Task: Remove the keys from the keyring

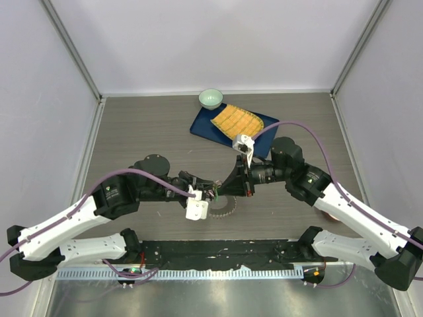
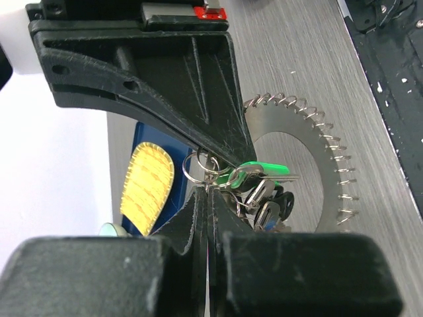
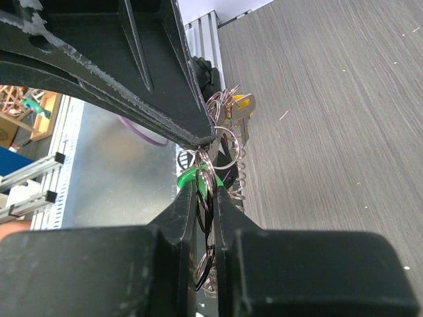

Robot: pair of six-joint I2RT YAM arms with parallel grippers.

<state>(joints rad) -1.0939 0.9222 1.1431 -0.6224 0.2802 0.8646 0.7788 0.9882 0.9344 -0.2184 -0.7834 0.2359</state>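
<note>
The keyring [image 1: 225,210], a flat silvery ring fringed with small wire loops, hangs in the air under both grippers and fills the right of the left wrist view [image 2: 297,122]. A bunch of keys [image 2: 254,173], one with a green head, hangs above it from small split rings. My right gripper [image 1: 223,190] is shut on those split rings [image 3: 210,191]; a key [image 3: 238,112] dangles past its tips. My left gripper [image 1: 210,193] is shut, its tips [image 2: 210,191] against a small silver ring of the same bunch. I cannot tell whether that ring is pinched.
A blue tray [image 1: 205,127] with a yellow cloth [image 1: 234,121] lies behind the grippers, and a pale green bowl [image 1: 211,99] stands at its far corner. Grey walls close in the table on three sides. An orange object [image 1: 328,212] peeks from under the right arm.
</note>
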